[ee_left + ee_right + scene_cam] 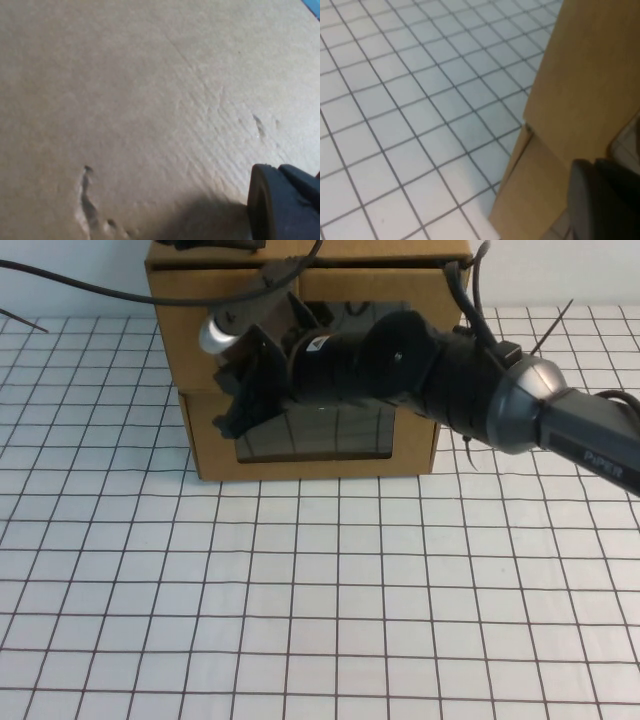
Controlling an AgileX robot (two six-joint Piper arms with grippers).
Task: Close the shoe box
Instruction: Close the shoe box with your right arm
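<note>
Two brown cardboard boxes stand stacked at the back of the table. The lower box (205, 435) has a wide clear window (310, 437). The upper box (190, 340) has a window mostly hidden by my right arm. No white tab shows on either front, so I cannot tell which one is the shoe box. My right gripper (235, 405) reaches in from the right and sits against the box fronts at the left, by the seam between them. It also shows in the right wrist view (605, 200), beside a cardboard corner (540, 165). My left gripper (285, 205) is close over bare cardboard (140, 100).
The table (300, 590) is white with a dark grid. A black cable (100, 290) runs across the upper box from the left. My right arm (560, 425) spans the box fronts from the right edge. A dark part (210, 243) sits on top of the stack.
</note>
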